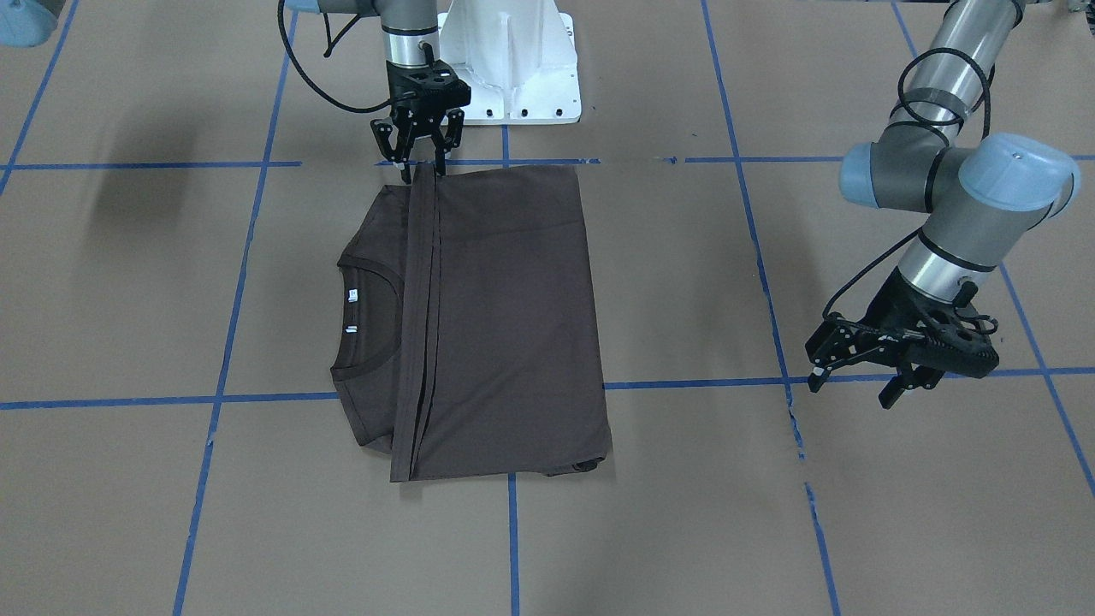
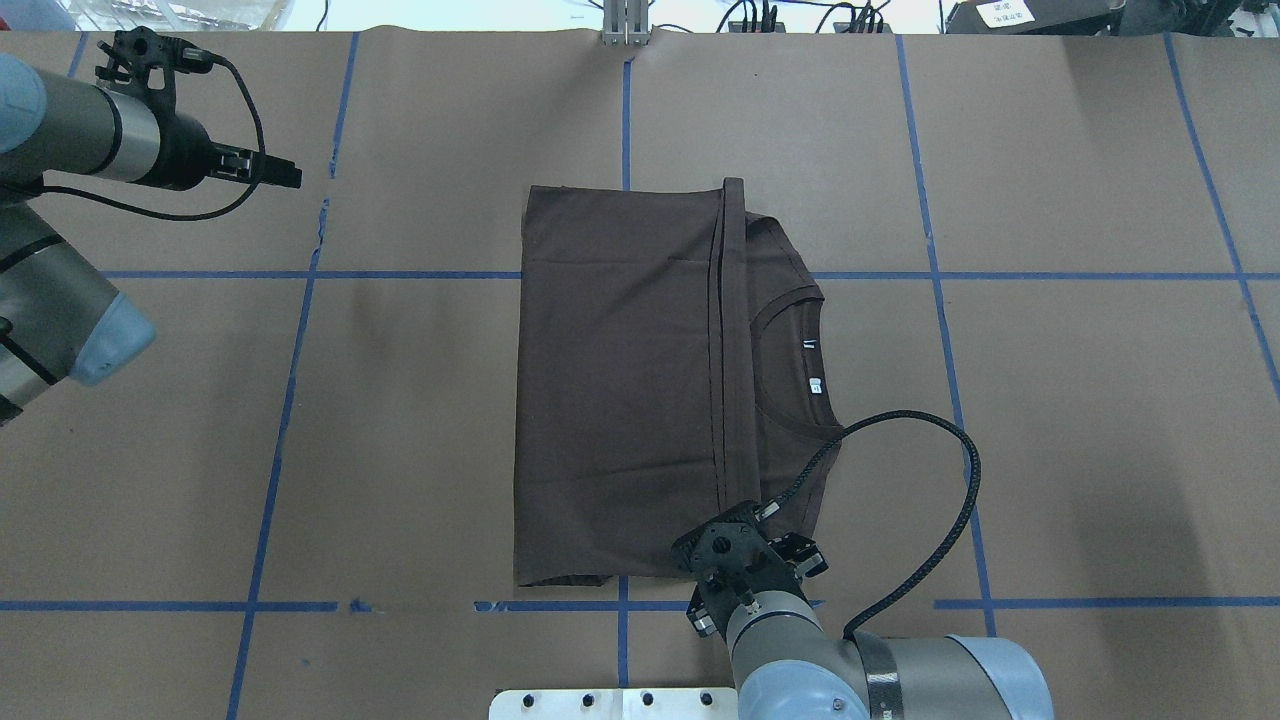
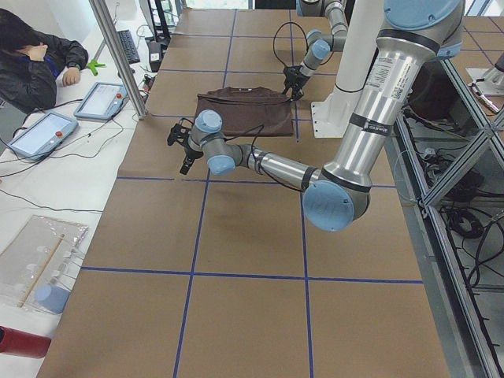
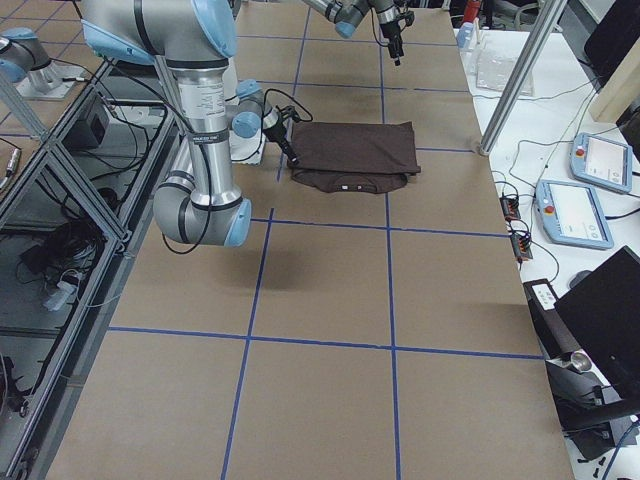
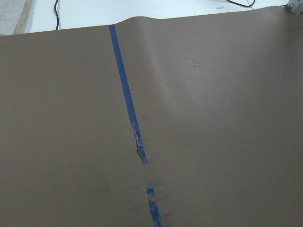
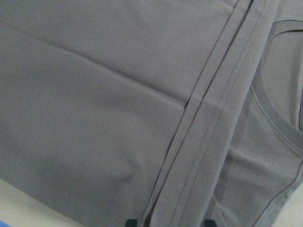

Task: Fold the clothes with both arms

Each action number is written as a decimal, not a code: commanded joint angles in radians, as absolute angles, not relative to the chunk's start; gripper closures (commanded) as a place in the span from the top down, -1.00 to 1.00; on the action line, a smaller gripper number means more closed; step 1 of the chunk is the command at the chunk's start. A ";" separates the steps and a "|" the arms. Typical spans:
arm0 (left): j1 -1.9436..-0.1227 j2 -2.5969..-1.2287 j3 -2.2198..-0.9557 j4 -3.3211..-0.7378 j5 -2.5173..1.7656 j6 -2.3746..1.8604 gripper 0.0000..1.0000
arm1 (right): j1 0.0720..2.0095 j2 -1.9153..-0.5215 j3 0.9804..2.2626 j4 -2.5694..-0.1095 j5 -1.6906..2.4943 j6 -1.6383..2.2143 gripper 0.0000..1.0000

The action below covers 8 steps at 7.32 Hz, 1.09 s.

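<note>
Brown table (image 1: 684, 513), blue tape grid (image 1: 128, 402), white pedestal base (image 1: 513, 60), seated person (image 3: 35, 63)

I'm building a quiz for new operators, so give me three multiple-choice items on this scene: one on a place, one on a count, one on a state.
1. Where is the left claw relative to the T-shirt?
A. gripping its sleeve
B. under it
C. apart from it, over bare table

2. How many white tags show inside the collar?
A. one
B. two
C. four

3. What state is the T-shirt in?
A. folded flat
B. crumpled heap
C. hanging in the air

Key: C, the front view shows it beyond the fabric; B, two tags sit at the neckline; A, the hem band lies straight beside the collar.
</note>
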<state>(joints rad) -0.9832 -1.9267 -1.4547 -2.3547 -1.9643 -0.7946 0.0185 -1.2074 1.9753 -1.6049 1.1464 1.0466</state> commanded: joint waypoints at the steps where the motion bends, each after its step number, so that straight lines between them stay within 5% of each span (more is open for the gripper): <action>1: -0.982 -1.927 -1.454 -2.355 -1.965 -0.795 1.00 | 0.011 -1.209 1.979 -1.605 1.154 1.042 -0.01; 3: -0.982 -1.927 -1.454 -2.355 -1.962 -0.795 1.00 | 0.018 -1.204 1.985 -1.603 1.149 1.042 -0.35; 4: -0.982 -1.927 -1.454 -2.355 -1.965 -0.795 1.00 | 0.031 -1.206 1.986 -1.601 1.149 1.042 -0.68; 8: -0.982 -1.927 -1.454 -2.355 -1.962 -0.795 1.00 | 0.041 -1.210 2.020 -1.598 1.147 1.042 -0.77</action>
<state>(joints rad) -0.9817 -1.9267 -1.4542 -2.3546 -1.9621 -0.7946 0.0399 -1.2084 2.0124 -1.5997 1.1487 1.0396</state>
